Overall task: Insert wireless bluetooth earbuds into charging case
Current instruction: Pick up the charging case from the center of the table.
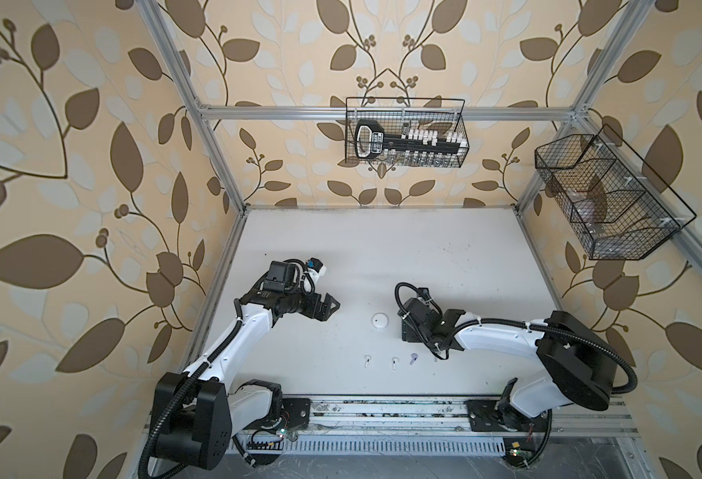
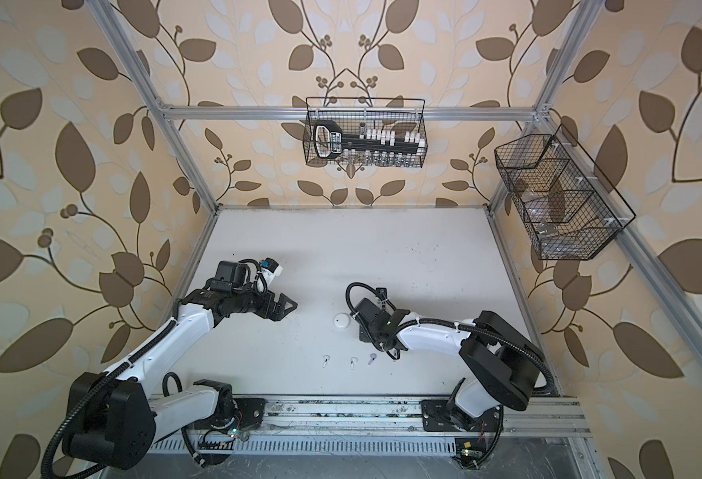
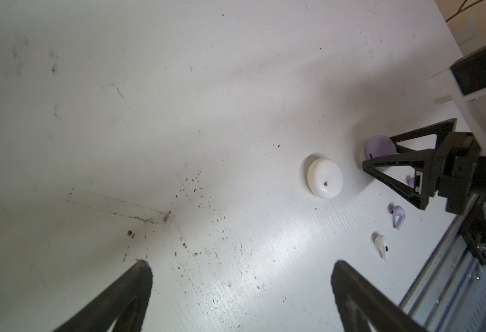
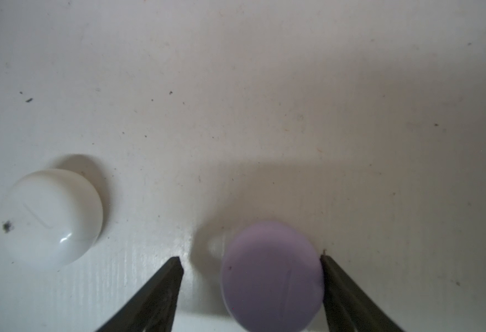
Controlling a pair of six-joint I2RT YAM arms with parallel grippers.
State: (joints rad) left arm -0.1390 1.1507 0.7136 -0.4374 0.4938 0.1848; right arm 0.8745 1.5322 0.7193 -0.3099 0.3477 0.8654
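We find the right gripper open astride the lavender case, one tip touching, nothing held; left gripper wide, empty. The earbuds lie near the front rail. Risk: one-sided contact skids the case

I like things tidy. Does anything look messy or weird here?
Yes. Dark crumbs are scattered over the white table, and the white case has a dark smudge on its lid. The earbuds lie loose on the table.
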